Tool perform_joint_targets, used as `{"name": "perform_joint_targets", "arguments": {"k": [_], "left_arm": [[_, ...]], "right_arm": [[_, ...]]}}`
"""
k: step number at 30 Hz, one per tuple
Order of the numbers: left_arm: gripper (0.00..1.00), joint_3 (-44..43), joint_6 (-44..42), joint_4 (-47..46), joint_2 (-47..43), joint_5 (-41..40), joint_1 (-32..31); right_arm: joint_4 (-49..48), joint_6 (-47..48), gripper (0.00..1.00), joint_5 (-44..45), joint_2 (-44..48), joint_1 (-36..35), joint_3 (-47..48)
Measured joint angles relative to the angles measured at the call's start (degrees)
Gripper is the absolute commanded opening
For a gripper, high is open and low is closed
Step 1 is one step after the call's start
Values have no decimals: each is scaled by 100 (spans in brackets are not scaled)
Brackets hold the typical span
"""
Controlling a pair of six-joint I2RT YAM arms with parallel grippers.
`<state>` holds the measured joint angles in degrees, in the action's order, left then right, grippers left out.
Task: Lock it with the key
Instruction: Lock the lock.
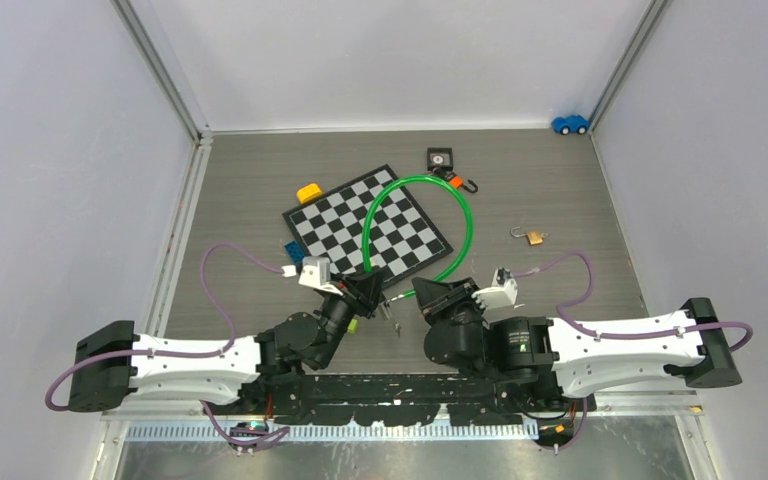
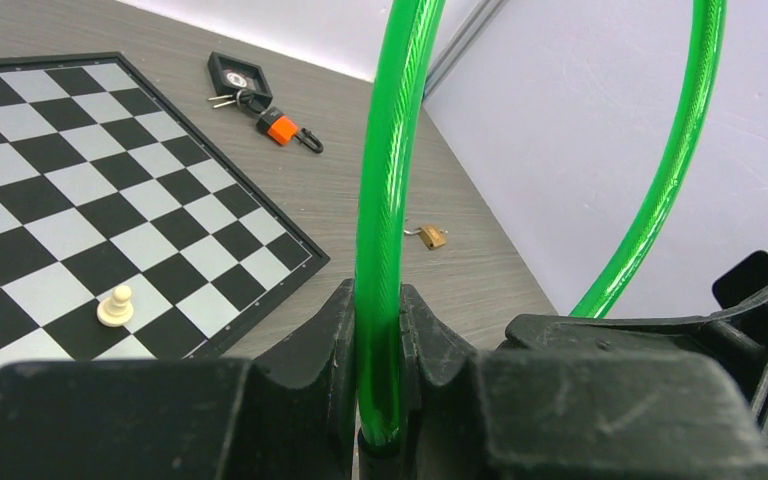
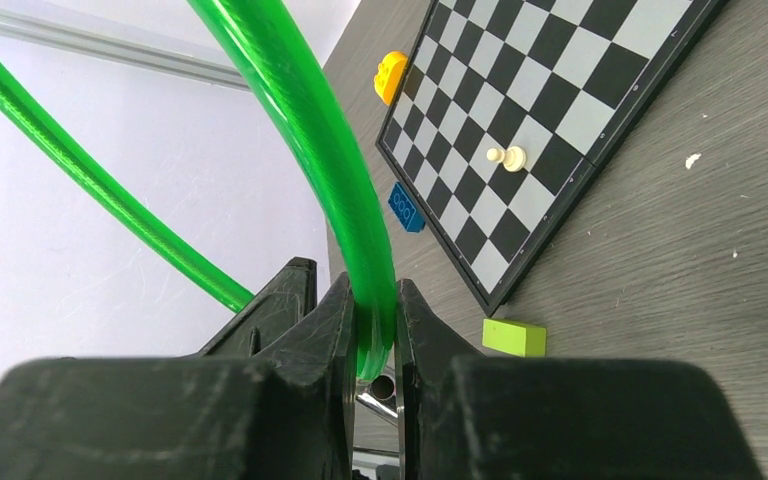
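top external: left tool (image 2: 377,325) and right tool (image 3: 372,322) each clench the green cable (image 1: 466,214).

The cable (image 2: 385,200) has a glossy, translucent green plastic sheath with a fine braid showing through it. The left gripper (image 2: 380,330) and the right gripper (image 3: 372,330) have fingers (image 2: 600,400) of matt black plastic, faintly scratched and dusty. The chessboard (image 1: 340,225) is smooth with a slight sheen. The table (image 1: 580,190) around the chessboard is matt grey wood-grain. Right of the chessboard, the small padlock (image 1: 534,238) looks like brass-coloured metal. The pawn (image 2: 115,305) on the chessboard looks like smooth cream plastic.
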<state>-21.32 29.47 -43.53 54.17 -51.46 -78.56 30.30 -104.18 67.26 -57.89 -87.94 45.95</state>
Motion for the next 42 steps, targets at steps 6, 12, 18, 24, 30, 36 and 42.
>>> {"name": "perform_joint_targets", "arguments": {"k": [6,12,18,24,30,36,42], "left_arm": [[0,0,-17,-7,-22,20,0],[0,0,-46,-28,-44,26,0],[0,0,-151,-55,-68,15,0],[0,0,-166,-92,-39,13,0],[0,0,-173,-151,15,13,0],[0,0,-199,-278,155,7,0],[0,0,-450,-315,273,-120,13]], "right_arm": [[26,-120,1,-2,0,4,-42],[57,-166,0,-44,-2,4,-79],[66,-238,0,-129,-39,7,-90],[-4,-254,0,-184,-109,33,-94],[-236,-245,0,-225,-142,33,-192],[-625,-291,0,-304,-225,42,-372],[-1021,-575,0,-348,-538,85,-540]]}}
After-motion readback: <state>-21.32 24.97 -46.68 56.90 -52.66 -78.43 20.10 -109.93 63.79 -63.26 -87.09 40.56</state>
